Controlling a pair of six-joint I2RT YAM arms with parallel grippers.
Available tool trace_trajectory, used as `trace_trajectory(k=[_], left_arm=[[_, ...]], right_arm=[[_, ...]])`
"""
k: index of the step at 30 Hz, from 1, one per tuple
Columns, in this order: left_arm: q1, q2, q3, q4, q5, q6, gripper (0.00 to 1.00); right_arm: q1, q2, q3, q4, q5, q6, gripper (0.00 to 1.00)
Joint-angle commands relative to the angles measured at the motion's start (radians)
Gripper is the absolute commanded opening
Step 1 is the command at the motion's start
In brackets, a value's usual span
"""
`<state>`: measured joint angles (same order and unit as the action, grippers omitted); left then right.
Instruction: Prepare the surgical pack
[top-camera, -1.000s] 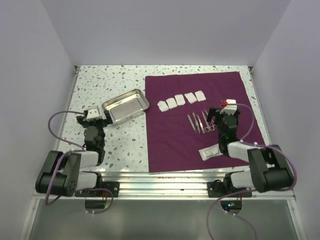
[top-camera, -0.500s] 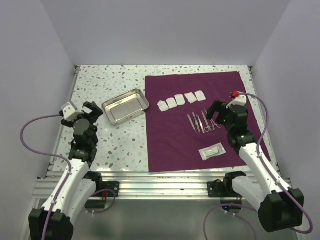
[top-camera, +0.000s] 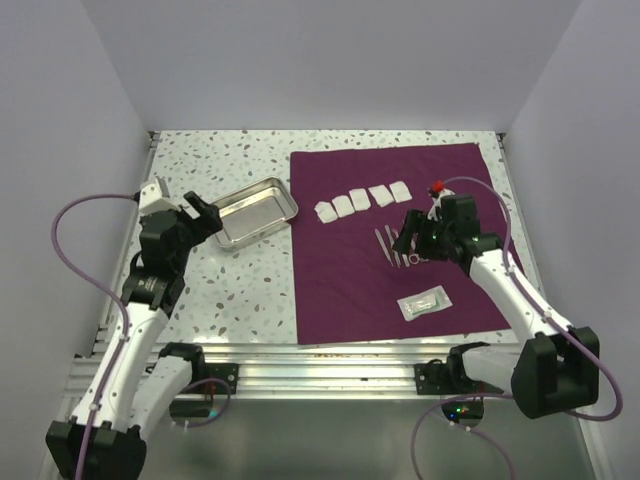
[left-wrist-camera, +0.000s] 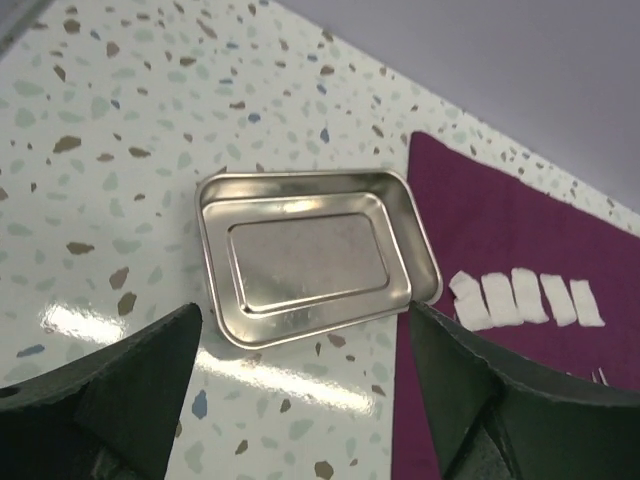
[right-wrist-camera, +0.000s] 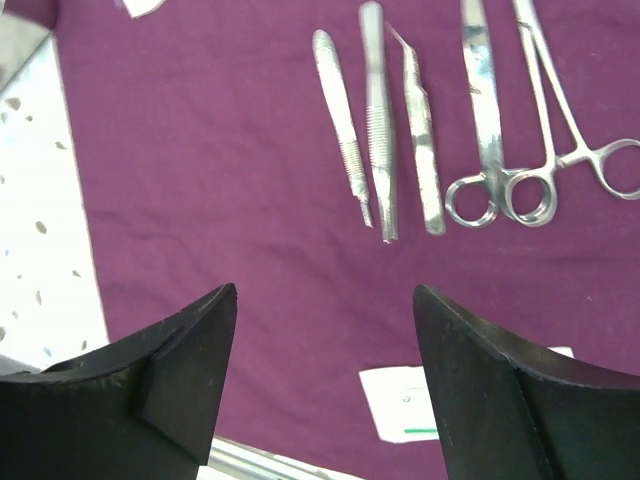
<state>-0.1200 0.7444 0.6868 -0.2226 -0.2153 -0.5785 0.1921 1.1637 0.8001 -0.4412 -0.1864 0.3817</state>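
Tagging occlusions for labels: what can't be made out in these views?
- Top external: the right gripper covers part of the instruments, which are too small to tell apart.
- Right wrist: the pouch is partly hidden by the right-hand jaw, and its print is unreadable. The ring-handled instruments run off the top edge.
- Left wrist: the drape runs off the right edge, and no pouch shows.

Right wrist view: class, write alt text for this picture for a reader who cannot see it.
Five steel instruments lie side by side on a purple cloth, two of them with ring handles. Below them the right hand is open and empty, its two dark fingers wide apart, with a white pouch partly showing beside one finger.
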Motion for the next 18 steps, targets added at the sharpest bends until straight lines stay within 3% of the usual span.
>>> trace_trajectory(k=[1,3,8,13,18], left_arm=[[0.000,0.111,0.100,-0.139,0.074,0.051,0.83],[0.009,0.215,0.140,-0.222,0.091,0.087,0.77],[0.043,0.419,0.256,-0.346,0.098,0.134,0.75],[0.075,0.548,0.290,-0.370,0.137,0.108,0.73],[0.075,0.616,0.235,-0.259,0.197,0.075,0.68]], right_arm=[[0.017,0.051,0.125,-0.108,-0.061,-0.041,0.74],[0.033,0.076,0.161,-0.165,-0.064,-0.053,0.74],[0.053,0.119,0.274,-0.306,-0.087,-0.064,0.74],[0.067,0.123,0.320,-0.421,-0.088,-0.058,0.75],[0.070,0.140,0.353,-0.487,-0.070,-0.072,0.75]])
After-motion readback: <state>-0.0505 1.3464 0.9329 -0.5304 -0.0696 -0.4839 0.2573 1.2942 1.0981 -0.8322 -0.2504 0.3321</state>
